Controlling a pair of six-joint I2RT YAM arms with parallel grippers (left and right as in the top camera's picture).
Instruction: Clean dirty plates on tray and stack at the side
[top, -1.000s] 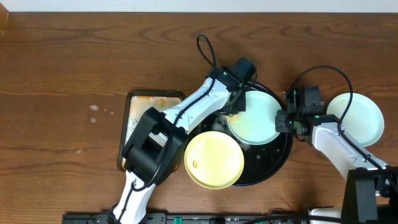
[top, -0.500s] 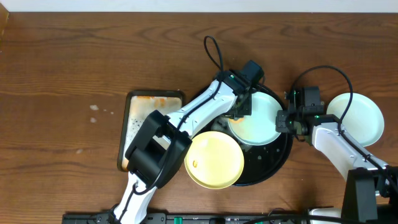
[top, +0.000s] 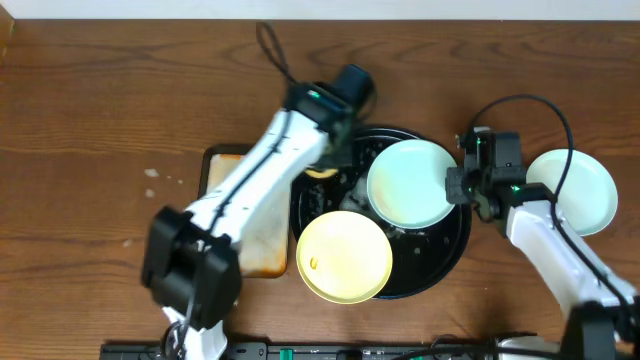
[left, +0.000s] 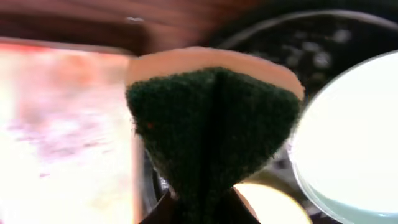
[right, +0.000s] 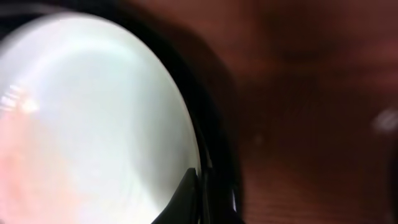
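The round black tray holds a mint plate at its upper right and a yellow plate with a small orange smear at its lower left. A second mint plate lies on the table right of the tray. My right gripper is shut on the right rim of the mint plate in the tray. My left gripper is shut on a green sponge above the tray's left edge.
A rectangular orange-stained tray lies left of the black tray, partly under my left arm. Bare wooden table spreads to the left and far side. Cables loop above both wrists.
My left arm has swung left, carrying the sponge off the mint plate to the black tray's left edge. The right gripper stays on the plate's rim.
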